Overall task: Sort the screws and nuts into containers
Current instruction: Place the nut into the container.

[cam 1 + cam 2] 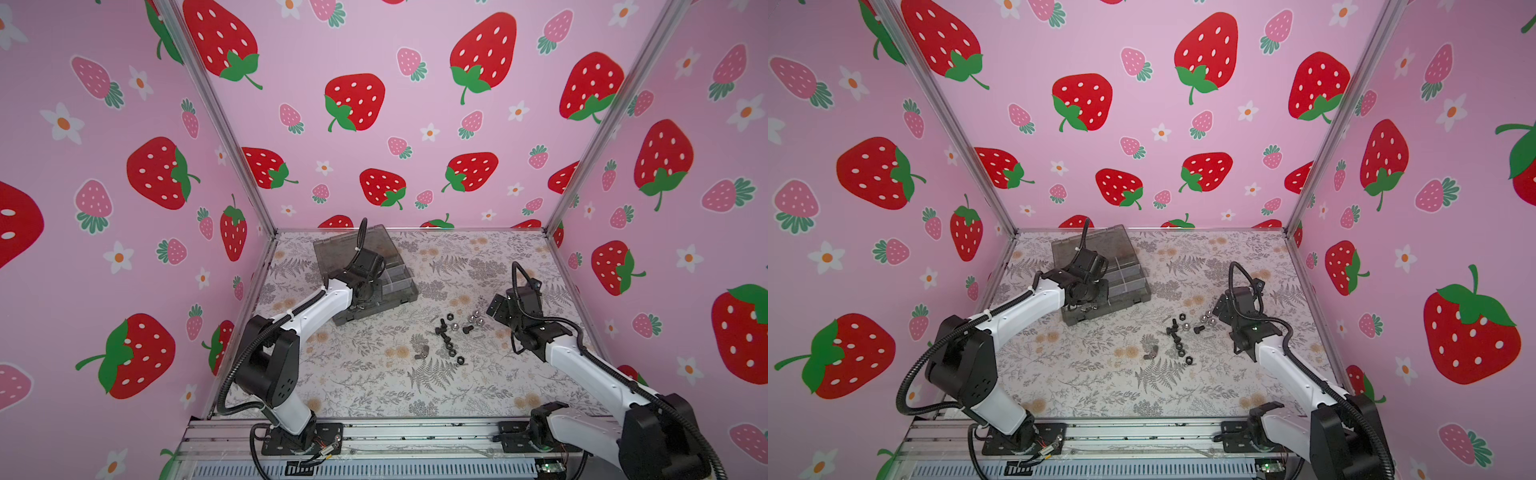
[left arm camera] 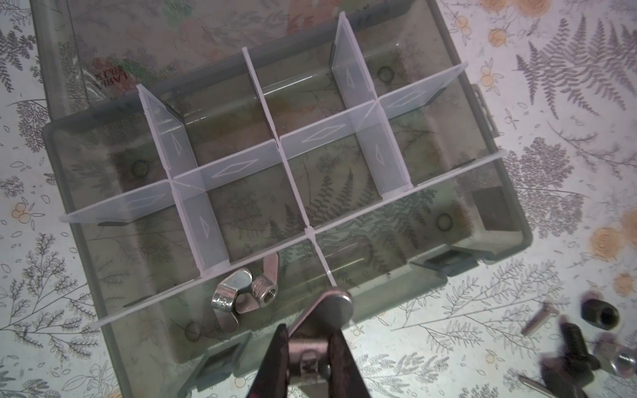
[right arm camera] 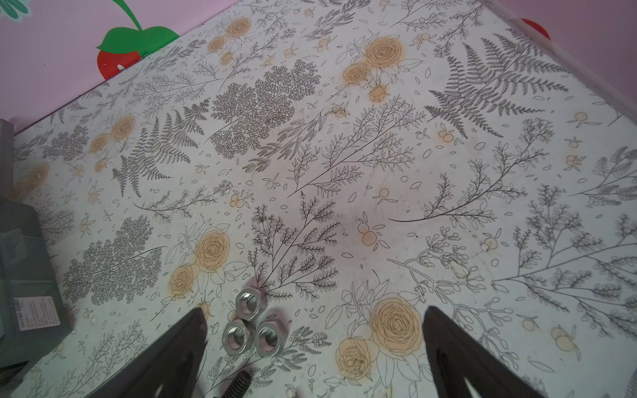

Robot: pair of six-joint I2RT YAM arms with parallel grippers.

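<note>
Your widest lane is the bare strip along the front edge of the surface (image 1: 374, 395), and the back right corner is open too. Near the back left corner the box (image 1: 382, 309) blocks low passes. Its raised lid (image 1: 332, 257) walls off the rear, and thin dividers (image 2: 293, 179) cut the inside into tight cells. The left tool (image 2: 307, 330), pinching a wing nut (image 2: 332, 306), hangs over the box's front row, its arm (image 1: 328, 301) slanting across. Right of centre, a pile (image 1: 446, 332) of loose hardware sits just beside the right tool (image 3: 315, 310), whose jaws gape wide.

White-shelled arms (image 1: 332, 301) with black joints (image 1: 274, 365), ribbed black cable conduits (image 1: 514, 274), black end effector fingers (image 3: 172, 355)
</note>
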